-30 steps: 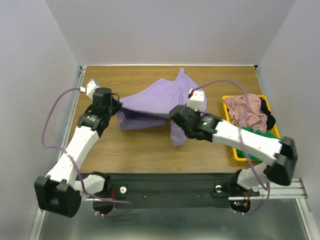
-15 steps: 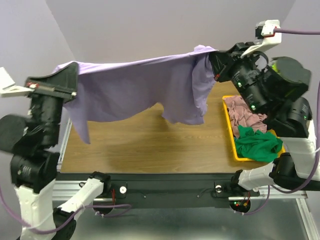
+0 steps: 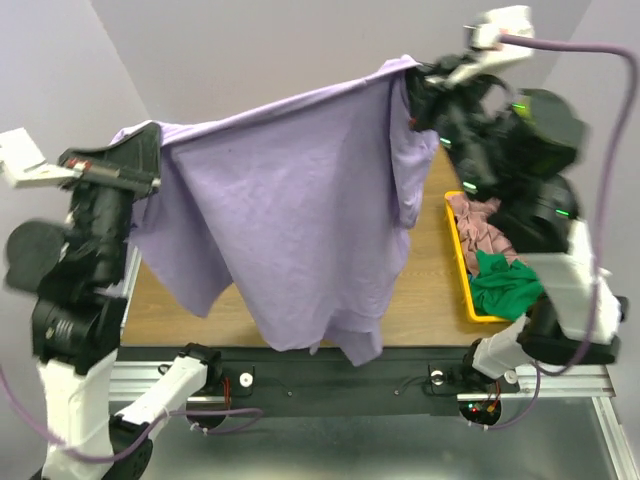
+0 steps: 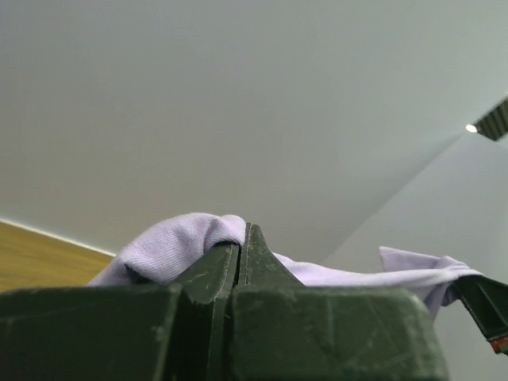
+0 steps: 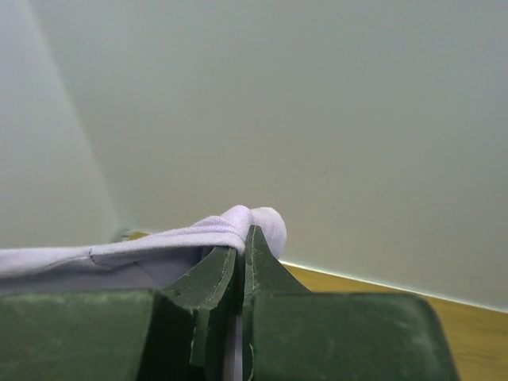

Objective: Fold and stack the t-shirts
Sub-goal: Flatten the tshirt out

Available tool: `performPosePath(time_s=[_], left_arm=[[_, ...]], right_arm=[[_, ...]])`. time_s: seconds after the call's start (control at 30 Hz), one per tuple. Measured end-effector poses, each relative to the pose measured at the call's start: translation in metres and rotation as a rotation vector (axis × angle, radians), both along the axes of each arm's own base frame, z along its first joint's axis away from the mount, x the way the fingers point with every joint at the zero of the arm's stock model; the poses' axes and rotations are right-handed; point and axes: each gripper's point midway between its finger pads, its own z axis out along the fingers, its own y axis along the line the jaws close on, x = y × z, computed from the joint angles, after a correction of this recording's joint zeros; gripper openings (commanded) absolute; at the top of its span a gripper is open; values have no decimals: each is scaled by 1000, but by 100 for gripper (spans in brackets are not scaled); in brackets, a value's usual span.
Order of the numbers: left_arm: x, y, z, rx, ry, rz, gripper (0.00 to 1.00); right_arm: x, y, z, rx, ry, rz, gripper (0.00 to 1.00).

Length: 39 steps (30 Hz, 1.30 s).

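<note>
Lavender t-shirt [image 3: 300, 220] aloft btwn L fingers [image 4: 210, 274], R fingers [image 5: 262, 274]

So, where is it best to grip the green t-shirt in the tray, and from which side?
Pinch a raised fold on top of the green t-shirt, coming straight down from above. It lies crumpled in the yellow tray, whose walls hinder a sideways approach.

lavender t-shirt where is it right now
In the top view the lavender t-shirt hangs spread in the air over the table, held up by the left gripper and the right gripper, left of the yellow tray.
</note>
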Motion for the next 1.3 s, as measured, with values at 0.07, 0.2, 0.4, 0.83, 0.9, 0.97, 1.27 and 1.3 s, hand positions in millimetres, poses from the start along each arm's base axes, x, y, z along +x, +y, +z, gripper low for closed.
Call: performPosePath(time_s=[0.07, 0.2, 0.4, 0.83, 0.9, 0.97, 1.27, 1.3], left_arm=[[34, 5, -17, -3, 64, 76, 0], [137, 1, -79, 46, 268, 210, 27], [305, -6, -221, 201, 592, 302, 98], [340, 27, -427, 362, 1097, 319, 98], [302, 30, -412, 342, 1085, 324, 98], [272, 35, -385, 303, 1020, 344, 98], [220, 61, -425, 234, 1088, 421, 98], [215, 64, -437, 236, 1120, 425, 98]], right_arm=[[38, 8, -15, -35, 18, -132, 0], [141, 9, -83, -135, 115, -346, 1], [313, -16, -287, -253, 423, -419, 50], [321, -51, -454, -276, 766, -359, 100], [290, -49, -435, -214, 765, -330, 100], [259, -48, -415, -146, 757, -296, 100], [171, -57, -502, 4, 998, -260, 100], [162, -56, -520, 0, 1047, -250, 100]])
